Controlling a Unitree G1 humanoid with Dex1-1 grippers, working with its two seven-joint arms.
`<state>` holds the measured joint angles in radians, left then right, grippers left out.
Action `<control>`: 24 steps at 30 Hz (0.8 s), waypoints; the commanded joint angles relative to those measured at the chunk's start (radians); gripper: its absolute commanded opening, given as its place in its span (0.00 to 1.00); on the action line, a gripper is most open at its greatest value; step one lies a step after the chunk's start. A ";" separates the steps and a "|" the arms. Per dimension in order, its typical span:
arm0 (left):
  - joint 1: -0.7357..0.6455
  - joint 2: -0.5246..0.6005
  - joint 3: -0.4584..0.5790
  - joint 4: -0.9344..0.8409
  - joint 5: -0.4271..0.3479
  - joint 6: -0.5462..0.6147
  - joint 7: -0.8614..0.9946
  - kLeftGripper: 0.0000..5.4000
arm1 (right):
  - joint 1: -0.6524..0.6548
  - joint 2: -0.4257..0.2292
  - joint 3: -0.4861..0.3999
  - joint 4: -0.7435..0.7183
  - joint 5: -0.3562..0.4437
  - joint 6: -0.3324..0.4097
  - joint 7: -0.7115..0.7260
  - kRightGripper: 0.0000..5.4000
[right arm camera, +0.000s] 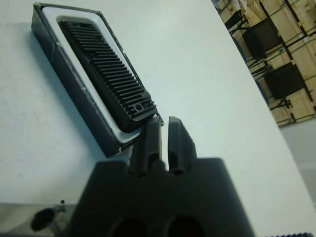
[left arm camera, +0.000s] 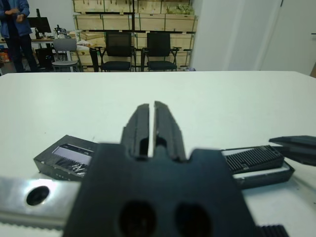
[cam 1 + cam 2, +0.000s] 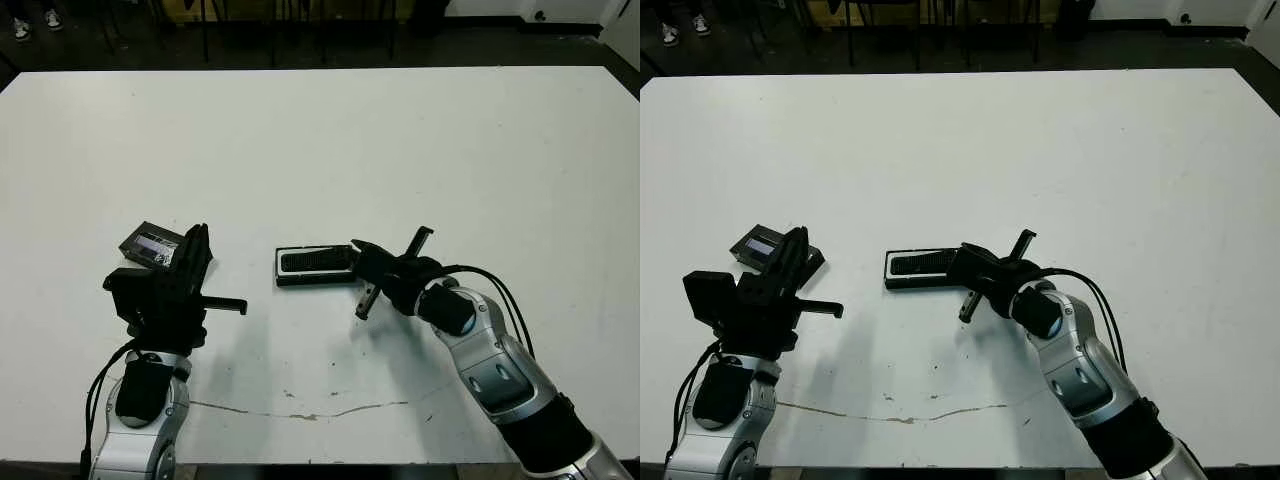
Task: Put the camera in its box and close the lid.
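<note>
Beside the box (image 3: 312, 266), the right gripper (image 1: 163, 140), nearly closed and empty, touches the tilted camera (image 1: 106, 71); pushing sideways could slide it out.

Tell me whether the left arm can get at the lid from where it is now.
Probably yes. The lid lies flat on the table just beyond the left end effector, with nothing between them. The box and right end effector sit off to the side.

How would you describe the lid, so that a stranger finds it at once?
On the white table, look near the left gripper. The lid lies flat just beyond it, a black slab with a glossy top; the box nearby has a white lining.
</note>
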<state>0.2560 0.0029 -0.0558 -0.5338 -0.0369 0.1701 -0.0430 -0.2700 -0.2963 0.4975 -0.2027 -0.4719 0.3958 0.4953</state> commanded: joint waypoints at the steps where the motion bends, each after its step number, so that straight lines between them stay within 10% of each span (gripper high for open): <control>1: 0.027 0.006 0.002 -0.002 0.005 0.017 0.006 0.00 | 0.011 -0.011 0.053 0.032 -0.035 0.020 0.028 0.00; 24: 0.026 0.008 -0.002 -0.004 -0.005 0.013 0.000 0.00 | -0.075 -0.231 0.032 -0.101 -0.449 -0.246 0.024 0.00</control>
<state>0.2586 0.0028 -0.0587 -0.5371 -0.0397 0.1697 -0.0413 -0.3432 -0.5076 0.5290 -0.2959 -0.8937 0.1659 0.5103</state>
